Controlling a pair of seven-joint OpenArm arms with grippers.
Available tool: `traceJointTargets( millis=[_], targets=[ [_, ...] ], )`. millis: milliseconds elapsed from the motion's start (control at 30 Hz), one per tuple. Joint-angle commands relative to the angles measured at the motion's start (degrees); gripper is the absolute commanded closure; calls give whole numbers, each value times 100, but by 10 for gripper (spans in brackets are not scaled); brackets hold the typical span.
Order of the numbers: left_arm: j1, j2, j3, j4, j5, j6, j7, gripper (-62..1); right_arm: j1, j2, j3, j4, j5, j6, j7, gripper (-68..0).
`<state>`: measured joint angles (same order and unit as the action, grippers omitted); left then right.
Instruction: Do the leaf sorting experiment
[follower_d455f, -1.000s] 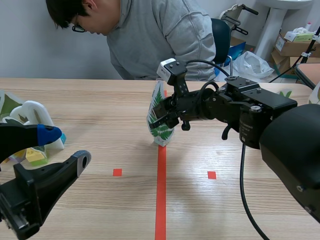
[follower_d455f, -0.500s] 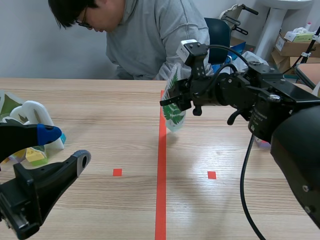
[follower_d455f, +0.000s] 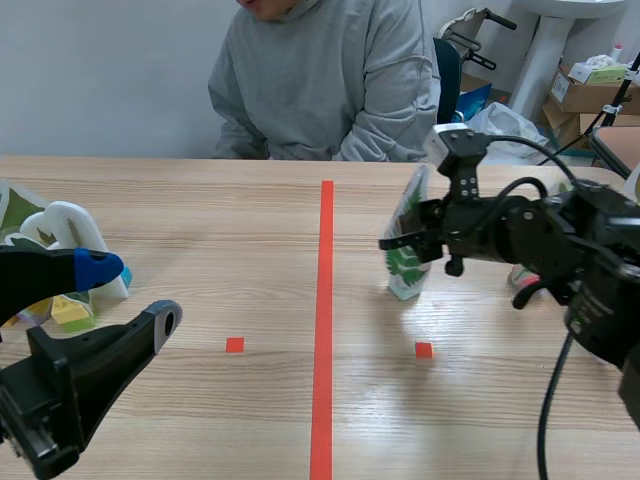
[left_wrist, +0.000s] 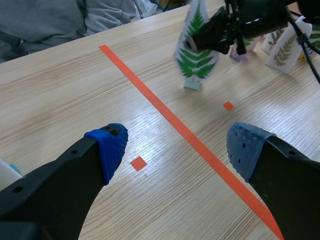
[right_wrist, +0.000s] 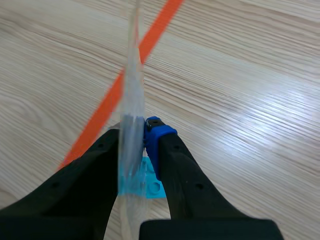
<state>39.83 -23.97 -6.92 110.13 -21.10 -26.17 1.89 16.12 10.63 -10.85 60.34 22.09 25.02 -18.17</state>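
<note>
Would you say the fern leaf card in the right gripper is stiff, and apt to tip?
Probably stiff: the fern leaf card looks flat while pinched by the right gripper. Likely light, being very thin edge-on. It may tip easily: tall, on a small blue base.

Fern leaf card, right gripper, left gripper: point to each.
fern leaf card (left_wrist: 196, 64), left wrist view, green fern print.
right gripper (right_wrist: 136, 142), right wrist view, between its fingertips.
left gripper (left_wrist: 175, 147), left wrist view, midway between open fingertips.

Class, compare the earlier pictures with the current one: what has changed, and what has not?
The right arm carried the fern card from the red line toward its own side, jaws shut on it throughout. The person sat up. The left arm stayed put, jaws open.
</note>
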Motion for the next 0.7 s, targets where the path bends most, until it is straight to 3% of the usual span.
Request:
traceJointTargets(
  millis=[0,333,667],
  targets=[
    [28,26,-17,83,-76,-9,-101,-437,-2,232,151,280,66,-20,24,-16],
    [28,26,-17,83,-79,-9,-125,-437,-734,914,999,1078,247,-20,-13,-16],
    [26,24,-17,83,-79,-9,-164,-437,-1370,1113,1816,1102,417,-13,13,-15]
  ],
)
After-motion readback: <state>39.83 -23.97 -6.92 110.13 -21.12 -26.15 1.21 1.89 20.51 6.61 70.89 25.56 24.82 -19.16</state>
